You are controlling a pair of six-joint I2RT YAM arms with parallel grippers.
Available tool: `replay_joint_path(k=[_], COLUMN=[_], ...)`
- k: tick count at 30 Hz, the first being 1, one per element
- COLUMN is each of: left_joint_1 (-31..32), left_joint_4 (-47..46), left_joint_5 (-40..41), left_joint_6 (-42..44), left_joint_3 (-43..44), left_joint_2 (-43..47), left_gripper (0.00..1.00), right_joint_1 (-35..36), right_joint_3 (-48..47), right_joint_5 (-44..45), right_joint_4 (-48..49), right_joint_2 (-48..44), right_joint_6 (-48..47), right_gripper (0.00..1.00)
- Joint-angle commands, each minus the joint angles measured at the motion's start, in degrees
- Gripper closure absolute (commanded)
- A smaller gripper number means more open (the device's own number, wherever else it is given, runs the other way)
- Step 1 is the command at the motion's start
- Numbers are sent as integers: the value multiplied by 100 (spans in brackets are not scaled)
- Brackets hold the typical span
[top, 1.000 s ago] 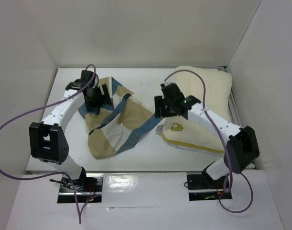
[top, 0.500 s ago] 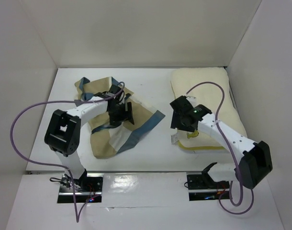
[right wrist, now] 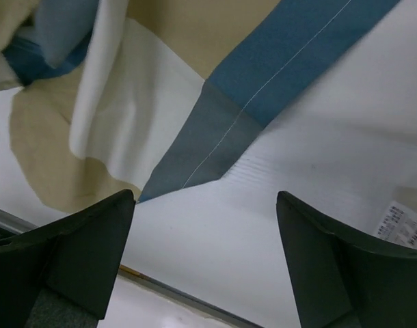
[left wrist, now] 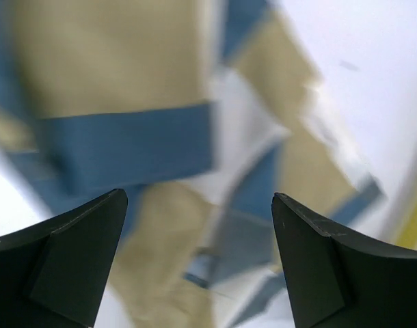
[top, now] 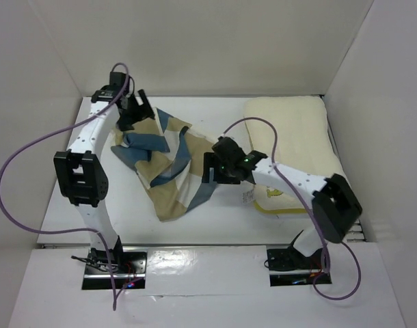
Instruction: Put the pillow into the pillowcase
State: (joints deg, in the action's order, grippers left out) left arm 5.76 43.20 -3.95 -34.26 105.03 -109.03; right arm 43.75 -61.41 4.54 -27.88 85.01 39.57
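Pillowcase (top: 164,167) lies crumpled left of centre — pillow (top: 297,130) flat at right.

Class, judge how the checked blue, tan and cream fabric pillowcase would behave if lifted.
Probably floppy: the blue-tan-cream checked fabric pillowcase lies crumpled in folds, so it should drape. Its thin edge suggests lightness; pushed, it may bunch.

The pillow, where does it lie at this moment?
In the top view the pillow lies at the far right of the table, to the right of the crumpled pillowcase.
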Motion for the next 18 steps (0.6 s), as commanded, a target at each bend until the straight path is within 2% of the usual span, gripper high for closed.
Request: replay_joint_path(k=[1,3,5,10,18], left_joint_1=[-260,-330,-382,-584,-760], left_joint_4=[883,945,945,945,945], left_joint_5=[1236,1885,2107,1583,1582], left_joint_6=[235,315,508,508,244], left_joint_3=[-88,-150,-72,44,44], left_joint_2=[-118,-118,-188,-407,-671], left_gripper=[0,0,0,0,0], right_joint_1=[-67,-68,-68,-7,-7], right_joint_3=[-519,-609,-365,59,-134], right_joint_5=[-549,-777,-1155,-1306,-1306], right_joint_4=[678,678,818,933,1206], right_joint_2=[671,885,938,946,1534], right_joint_6=[129,59,59,59,112], right_gripper=[8,7,7,7,6])
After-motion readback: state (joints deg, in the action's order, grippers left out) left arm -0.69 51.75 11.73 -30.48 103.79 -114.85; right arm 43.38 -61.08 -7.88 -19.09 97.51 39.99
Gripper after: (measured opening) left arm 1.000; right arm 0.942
